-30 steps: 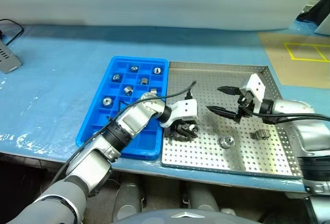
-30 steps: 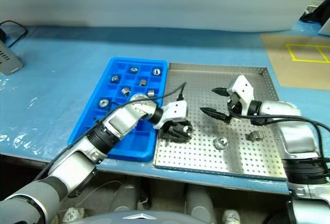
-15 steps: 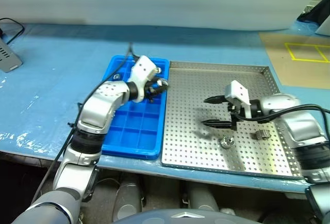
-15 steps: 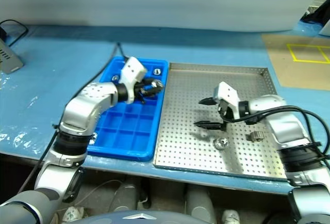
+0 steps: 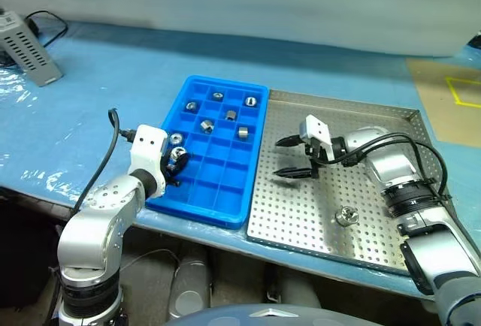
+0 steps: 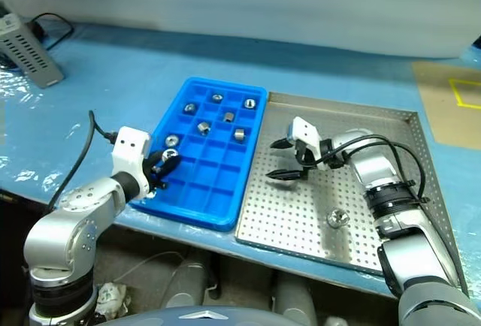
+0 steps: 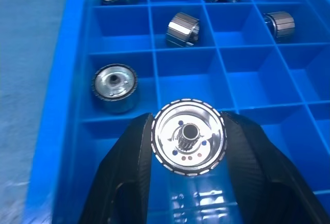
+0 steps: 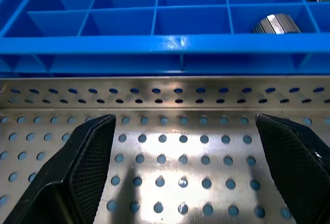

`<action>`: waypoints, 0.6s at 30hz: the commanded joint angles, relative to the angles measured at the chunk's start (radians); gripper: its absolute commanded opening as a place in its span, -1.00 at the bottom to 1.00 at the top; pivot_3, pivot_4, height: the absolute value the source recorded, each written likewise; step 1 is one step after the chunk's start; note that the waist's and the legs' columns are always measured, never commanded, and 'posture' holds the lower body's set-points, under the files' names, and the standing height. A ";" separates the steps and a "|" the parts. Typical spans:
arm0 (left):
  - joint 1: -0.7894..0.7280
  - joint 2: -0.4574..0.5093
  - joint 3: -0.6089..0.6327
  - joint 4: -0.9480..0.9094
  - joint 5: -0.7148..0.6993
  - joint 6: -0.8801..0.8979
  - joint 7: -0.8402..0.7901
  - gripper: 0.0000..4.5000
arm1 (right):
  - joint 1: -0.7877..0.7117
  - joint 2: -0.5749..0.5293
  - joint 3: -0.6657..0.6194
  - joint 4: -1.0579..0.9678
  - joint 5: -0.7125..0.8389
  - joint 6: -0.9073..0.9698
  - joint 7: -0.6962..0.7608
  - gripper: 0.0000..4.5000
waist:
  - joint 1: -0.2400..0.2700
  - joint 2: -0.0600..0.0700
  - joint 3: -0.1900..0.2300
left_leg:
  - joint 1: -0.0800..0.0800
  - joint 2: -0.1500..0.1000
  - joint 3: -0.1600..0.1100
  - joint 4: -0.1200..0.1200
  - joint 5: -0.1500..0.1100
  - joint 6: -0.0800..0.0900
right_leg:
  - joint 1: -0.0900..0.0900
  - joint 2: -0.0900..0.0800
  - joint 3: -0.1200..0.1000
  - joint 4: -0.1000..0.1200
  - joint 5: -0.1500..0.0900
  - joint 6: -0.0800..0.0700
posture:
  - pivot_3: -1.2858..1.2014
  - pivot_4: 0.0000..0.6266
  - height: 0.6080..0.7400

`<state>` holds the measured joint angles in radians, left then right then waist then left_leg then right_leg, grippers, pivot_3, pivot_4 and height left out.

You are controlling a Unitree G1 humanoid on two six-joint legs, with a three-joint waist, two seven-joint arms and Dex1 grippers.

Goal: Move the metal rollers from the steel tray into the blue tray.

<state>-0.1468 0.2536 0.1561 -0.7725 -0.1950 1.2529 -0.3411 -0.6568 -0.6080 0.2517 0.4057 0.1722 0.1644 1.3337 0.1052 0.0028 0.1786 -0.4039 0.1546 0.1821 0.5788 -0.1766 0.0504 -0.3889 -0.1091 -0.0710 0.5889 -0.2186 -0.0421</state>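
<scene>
Looking from the left eye view, a metal roller (image 5: 177,154) is being pinched by the fingers of the left gripper (image 5: 174,162) over the near-left compartments of the blue tray (image 5: 197,206), so this arm is the nearer one for the drop. The right gripper (image 5: 289,156) is being held over the steel tray (image 5: 376,247) with its fingers spread and empty, pointing toward the blue tray; one roller (image 5: 346,215) is lying on the perforated floor, behind those fingers and nearer the front rim.

From the left wrist view, the held roller (image 7: 188,143) is being gripped by its rim, its hole facing the camera, above an empty compartment just beside a filled one (image 7: 114,85).

From the right wrist view, bare perforated floor is being framed between the spread fingers (image 8: 87,164).
</scene>
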 commanded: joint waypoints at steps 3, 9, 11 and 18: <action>0.032 0.023 -0.032 0.015 -0.012 -0.052 0.016 -0.26 | -0.023 0.003 -0.017 0.007 -0.007 -0.028 0.019 1.00 | -0.001 0.000 0.000 | 0.000 0.000 -0.001 0.000 0.000 0.000 | 0.000 0.000 0.000 0.000 0.000 0.000 | 0.15 -0.52 1.00; 0.009 0.034 -0.053 0.058 -0.050 -0.085 0.003 -0.26 | 0.006 -0.012 -0.030 -0.017 -0.010 -0.019 0.007 1.00 | -0.006 0.000 0.000 | -0.001 0.000 -0.001 -0.001 0.001 -0.001 | -0.001 0.001 0.000 0.000 0.000 0.000 | 0.12 -0.52 1.00; -0.006 0.040 -0.074 0.086 -0.064 -0.109 -0.012 -0.26 | 0.027 -0.024 -0.031 -0.032 -0.020 -0.019 -0.004 1.00 | -0.006 0.000 0.000 | -0.001 0.000 -0.001 -0.001 0.001 -0.001 | -0.001 0.001 0.000 0.000 0.000 0.000 | 0.11 -0.52 1.00; 0.016 0.097 -0.125 0.135 -0.071 -0.127 -0.022 -0.10 | 0.074 -0.045 -0.046 -0.087 -0.017 -0.003 -0.037 1.00 | -0.013 0.000 0.000 | 0.000 0.001 -0.001 -0.001 0.001 -0.001 | -0.002 0.001 0.000 0.000 0.000 0.000 | 0.07 -0.52 1.00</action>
<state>-0.1434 0.3371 0.0464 -0.6329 -0.2611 1.1441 -0.3486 -0.5807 -0.6385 0.2397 0.3647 0.1411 0.1617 1.3017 0.0923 0.0027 0.1786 -0.4038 0.1553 0.1806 0.5776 -0.1756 0.0493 -0.3902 -0.1076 -0.0710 0.5891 -0.2184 -0.0420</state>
